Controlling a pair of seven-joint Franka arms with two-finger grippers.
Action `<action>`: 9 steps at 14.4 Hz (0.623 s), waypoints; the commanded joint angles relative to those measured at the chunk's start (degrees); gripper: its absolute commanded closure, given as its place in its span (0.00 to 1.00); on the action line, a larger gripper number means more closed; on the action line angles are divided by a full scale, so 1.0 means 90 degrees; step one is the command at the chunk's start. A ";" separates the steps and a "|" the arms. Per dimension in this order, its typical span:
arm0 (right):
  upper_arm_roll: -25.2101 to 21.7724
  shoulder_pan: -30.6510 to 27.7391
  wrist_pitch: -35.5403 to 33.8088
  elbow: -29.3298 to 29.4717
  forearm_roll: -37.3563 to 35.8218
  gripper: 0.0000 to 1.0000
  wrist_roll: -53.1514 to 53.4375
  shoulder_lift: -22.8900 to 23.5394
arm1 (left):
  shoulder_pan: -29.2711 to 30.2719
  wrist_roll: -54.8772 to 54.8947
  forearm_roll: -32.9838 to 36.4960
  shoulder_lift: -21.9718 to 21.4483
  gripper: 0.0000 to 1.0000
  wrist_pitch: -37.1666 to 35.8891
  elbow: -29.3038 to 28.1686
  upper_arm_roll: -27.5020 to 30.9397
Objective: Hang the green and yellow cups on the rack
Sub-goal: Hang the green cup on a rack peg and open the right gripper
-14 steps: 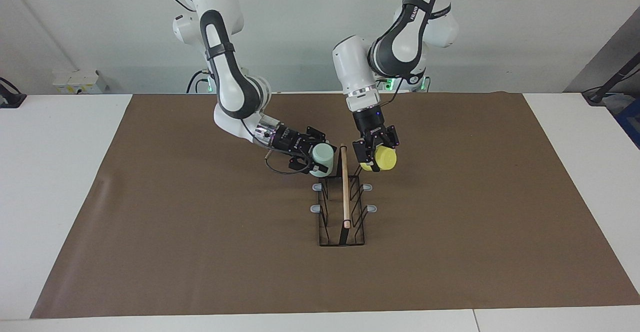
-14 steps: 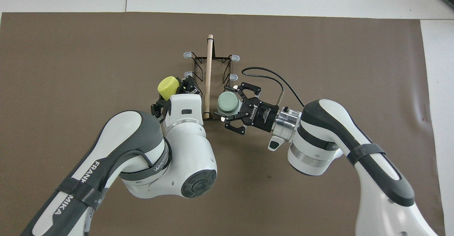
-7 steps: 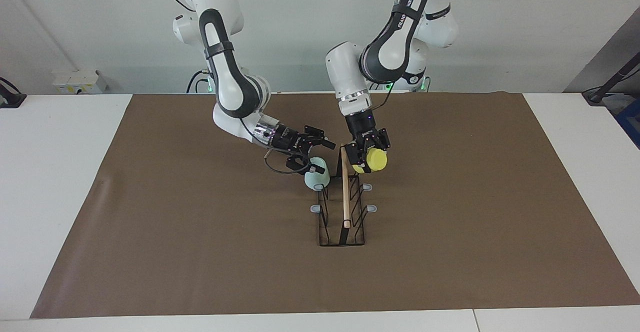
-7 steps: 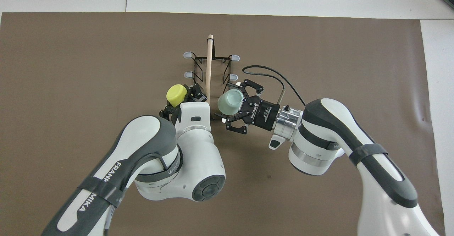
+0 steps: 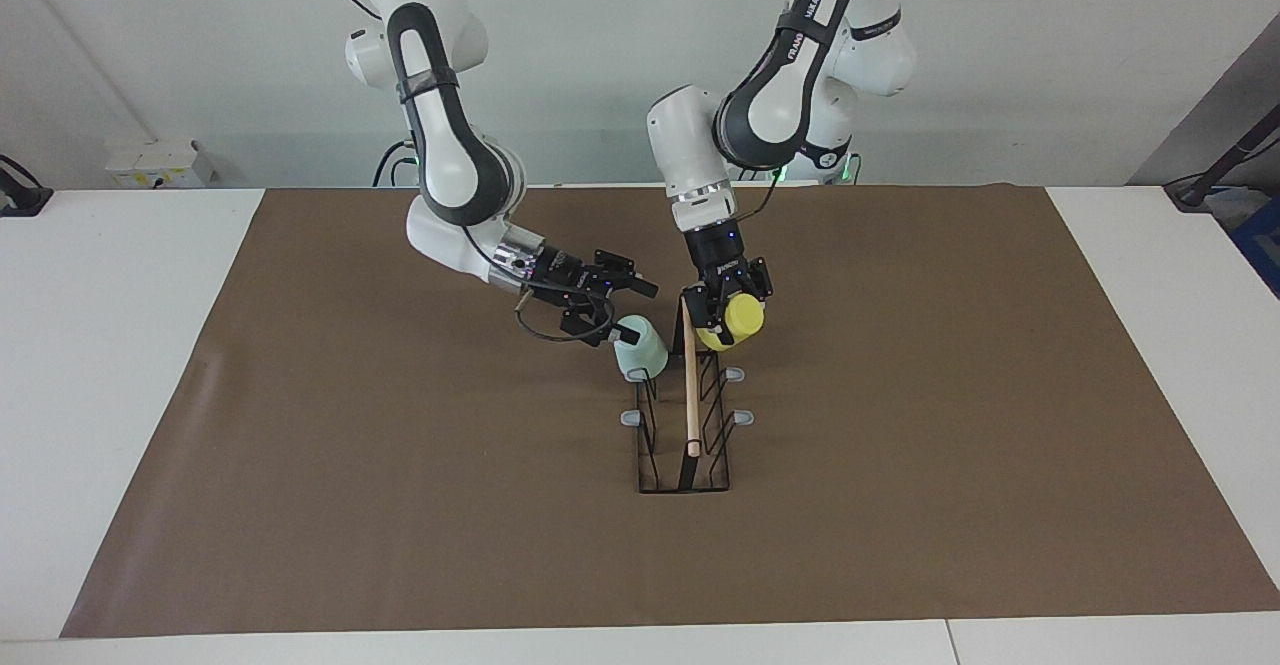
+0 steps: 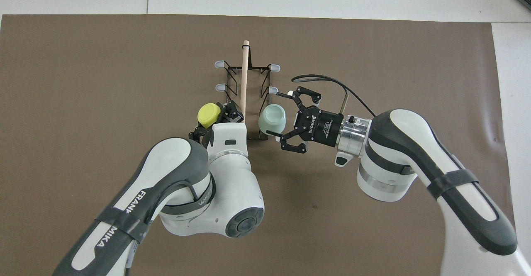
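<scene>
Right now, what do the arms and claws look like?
Both arms are glossy white shells with dark grey joint bands and white FRANKA lettering. Each has a silver wrist ring ahead of a black two-finger linkage claw: left claw, right claw. The right one carries white ROBOTIQ print and a loose black cable looping off its wrist.

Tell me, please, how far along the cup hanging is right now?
Done: the green cup sits upside down on a rack prong, the open right end effector beside it. In hand: the left end effector holds the yellow cup at the rack. Left: letting it go.
</scene>
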 commanded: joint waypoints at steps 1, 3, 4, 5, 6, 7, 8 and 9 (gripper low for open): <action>0.0011 -0.0324 -0.0086 -0.0084 -0.0994 0.00 0.0037 -0.0337 | 0.0003 0.0044 0.0129 -0.0206 0.00 0.0046 -0.0110 0.0057; 0.0011 -0.0509 -0.0096 -0.0084 -0.1561 0.00 0.0037 -0.0503 | 0.0013 0.0074 0.0119 -0.0207 0.00 0.0066 -0.0091 0.0057; -0.0018 -0.0529 -0.0096 -0.0084 -0.1951 0.00 0.0008 -0.0571 | 0.0013 0.0122 0.0100 -0.0236 0.00 0.0066 -0.0062 0.0057; -0.0038 -0.0549 -0.0067 -0.0045 -0.2486 0.00 -0.0021 -0.0659 | 0.0023 0.0191 0.0023 -0.0284 0.00 0.0017 0.0035 0.0076; -0.0038 -0.0675 -0.0067 -0.0006 -0.3023 0.00 -0.0022 -0.0747 | 0.0100 0.0336 0.0012 -0.0352 0.00 0.0017 0.0065 0.0086; -0.0038 -0.0811 -0.0086 0.0033 -0.3531 0.00 -0.0022 -0.0864 | 0.0265 0.0579 0.0012 -0.0411 0.00 0.0027 0.0075 0.0076; -0.0038 -0.0890 -0.0096 0.0043 -0.4155 0.00 -0.0022 -0.0971 | 0.0373 0.0882 -0.0007 -0.0479 0.00 0.0056 0.0114 0.0067; -0.0038 -0.0959 -0.0096 0.0072 -0.4954 0.00 -0.0022 -0.1059 | 0.0510 0.1233 -0.0143 -0.0480 0.00 0.0075 0.0220 0.0067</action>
